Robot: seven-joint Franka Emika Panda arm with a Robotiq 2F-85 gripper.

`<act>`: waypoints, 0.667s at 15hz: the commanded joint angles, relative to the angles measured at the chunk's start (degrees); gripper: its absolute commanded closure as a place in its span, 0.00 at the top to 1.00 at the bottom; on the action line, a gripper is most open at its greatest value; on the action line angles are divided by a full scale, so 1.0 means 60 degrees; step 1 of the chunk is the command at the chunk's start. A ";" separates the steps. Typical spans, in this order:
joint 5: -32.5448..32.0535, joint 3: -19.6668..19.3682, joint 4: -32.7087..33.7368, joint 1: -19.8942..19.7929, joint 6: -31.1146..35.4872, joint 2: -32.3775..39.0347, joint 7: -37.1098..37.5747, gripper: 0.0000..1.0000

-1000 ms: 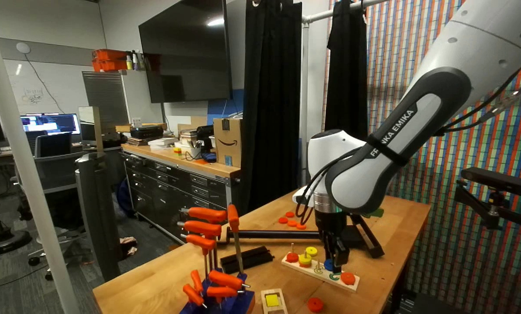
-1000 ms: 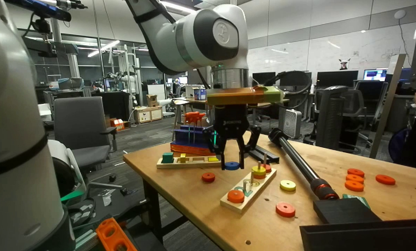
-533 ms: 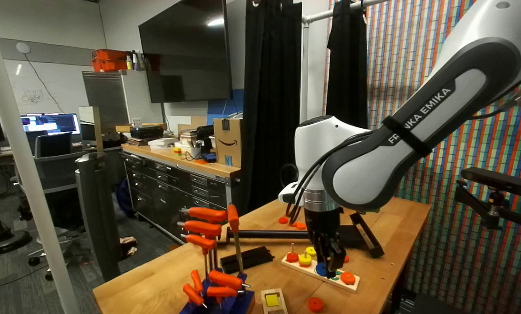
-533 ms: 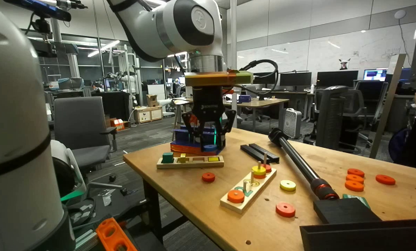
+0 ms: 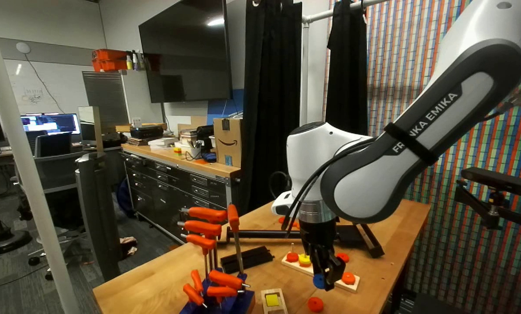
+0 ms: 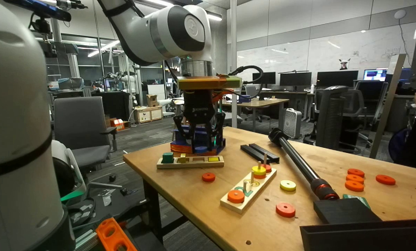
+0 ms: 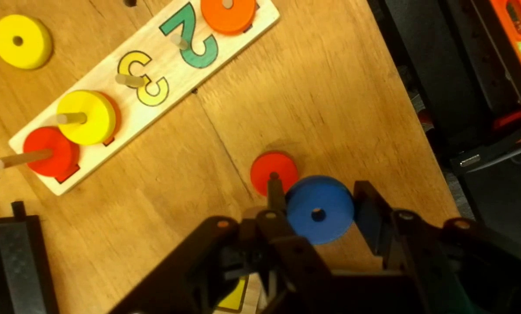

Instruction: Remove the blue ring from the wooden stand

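Observation:
The blue ring (image 7: 323,196) is between the two fingertips of my gripper (image 7: 320,192), which is shut on its sides. The ring is held flat in the air, off the wooden stand (image 7: 131,117). In an exterior view the ring (image 6: 201,150) hangs in the gripper (image 6: 202,144) in front of the blue tool rack; it also shows in an exterior view (image 5: 318,281). The pale stand (image 6: 246,200) lies on the table with an orange ring at one end, yellow and red rings at the other, and two bare pegs at the green 2 and yellow 3.
A loose red ring (image 7: 267,170) lies on the table just below the gripper. A block tray (image 6: 194,165) and tool rack (image 6: 180,148) with tall orange handles (image 5: 206,229) stand close by. A yellow ring (image 6: 288,185), red ring (image 6: 285,210) and black bar (image 6: 298,160) lie beyond the stand.
My gripper has carried the blue ring away from above the stand toward the tool rack and block tray. Over the last half second it moved a little further that way. The stand has not moved.

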 commanded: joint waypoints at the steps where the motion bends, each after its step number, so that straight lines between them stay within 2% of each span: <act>1: -0.0171 -0.0292 0.0350 -0.0243 0.0234 0.0577 -0.0668 0.25; 6: 0.0011 -0.0804 0.1322 -0.0763 0.0346 0.1735 -0.2127 0.25; 10: 0.0306 -0.0869 0.2235 -0.1154 0.0350 0.2667 -0.3060 0.25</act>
